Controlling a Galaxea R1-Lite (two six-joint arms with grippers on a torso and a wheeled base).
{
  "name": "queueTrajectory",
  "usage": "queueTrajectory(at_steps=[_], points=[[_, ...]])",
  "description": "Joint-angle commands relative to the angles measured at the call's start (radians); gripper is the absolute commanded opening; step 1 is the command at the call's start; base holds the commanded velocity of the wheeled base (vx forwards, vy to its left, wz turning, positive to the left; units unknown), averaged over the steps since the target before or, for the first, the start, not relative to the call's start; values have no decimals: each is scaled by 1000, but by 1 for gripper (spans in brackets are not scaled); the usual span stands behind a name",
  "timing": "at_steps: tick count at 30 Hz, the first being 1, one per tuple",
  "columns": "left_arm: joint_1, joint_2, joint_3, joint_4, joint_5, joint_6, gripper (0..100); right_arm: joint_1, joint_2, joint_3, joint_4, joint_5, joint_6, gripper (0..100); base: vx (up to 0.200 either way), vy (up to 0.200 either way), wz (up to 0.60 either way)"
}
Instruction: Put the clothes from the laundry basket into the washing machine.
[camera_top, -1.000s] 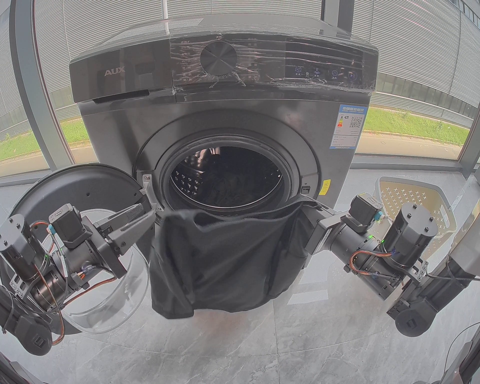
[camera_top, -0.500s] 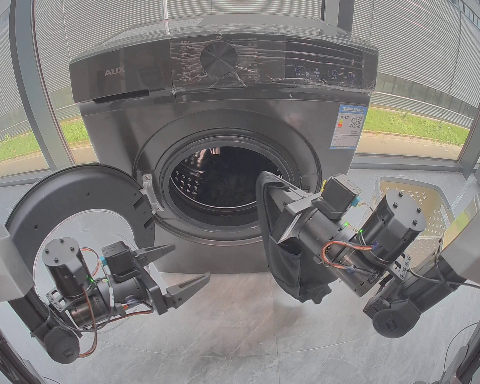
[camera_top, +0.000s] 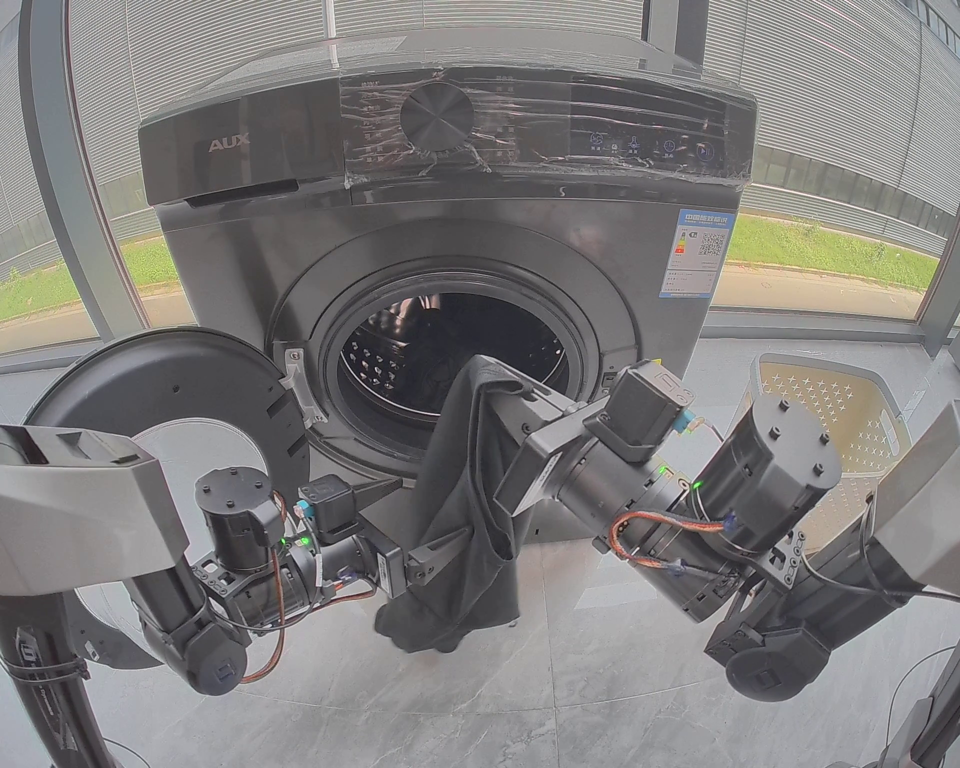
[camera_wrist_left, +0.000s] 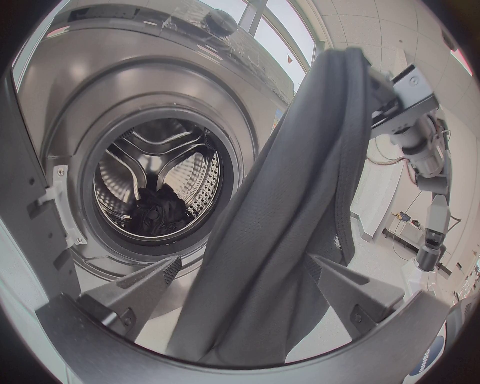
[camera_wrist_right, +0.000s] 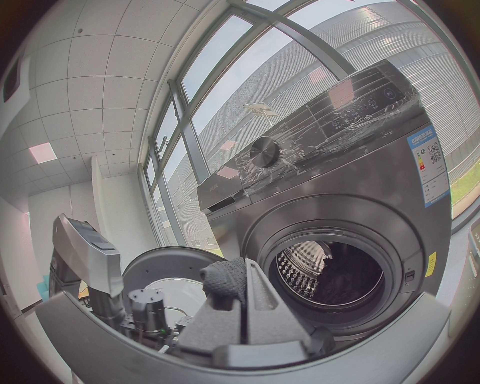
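We stand on a floor (camera_top: 560, 690) of large, pale grey, marble-patterned tiles, glossy enough to carry soft reflections. Behind it, tall windows (camera_top: 110, 230) rise from near floor level, divided by dark grey mullions (camera_top: 50, 170). Through the glass we see a strip of green grass (camera_top: 830, 250), a pale paved path (camera_top: 790, 287) beside it, and a building facade (camera_top: 850, 110) lined with fine horizontal slats. From the right wrist view we make out a ceiling (camera_wrist_right: 90, 75) of white square tiles with one lit panel (camera_wrist_right: 42, 152) set into it, and below it a plain white wall (camera_wrist_right: 120, 215). Daylight floods in through the windows, even and bright.
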Motion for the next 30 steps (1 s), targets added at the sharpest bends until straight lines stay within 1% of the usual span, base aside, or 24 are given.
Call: queueTrajectory(at_steps=[1, 6, 11, 13, 15, 16, 19, 24, 30], points=[[-9, 94, -53, 1, -4, 4, 100, 22, 3, -4, -1, -2, 0, 0, 0, 0, 0], [-18, 122, -49, -1, -8, 9, 100, 22, 8, -7, -2, -2, 1, 0, 0, 0, 0], [-10, 137, -58, -1, -3, 8, 100, 39, 11, -8, -2, -2, 3, 0, 0, 0, 0], [-9, 153, -82, 1, 0, 8, 100, 53, 11, -7, -2, -3, 3, 0, 0, 0, 0], [-9, 165, -90, -1, 2, 15, 100, 59, 11, -5, -4, -3, 4, 0, 0, 0, 0], [-9, 169, -96, -1, 2, 21, 100, 59, 11, -5, -4, -3, 4, 0, 0, 0, 0], [-15, 192, -107, -2, 2, 26, 100, 59, 9, 0, -4, -3, 6, 0, 0, 0, 0], [-30, 218, -132, -2, 2, 27, 100, 59, 11, -2, -4, -3, 8, 0, 0, 0, 0], [-30, 251, -161, -1, 0, 27, 100, 60, 8, 1, -5, -5, 9, 0, 0, 0, 0]])
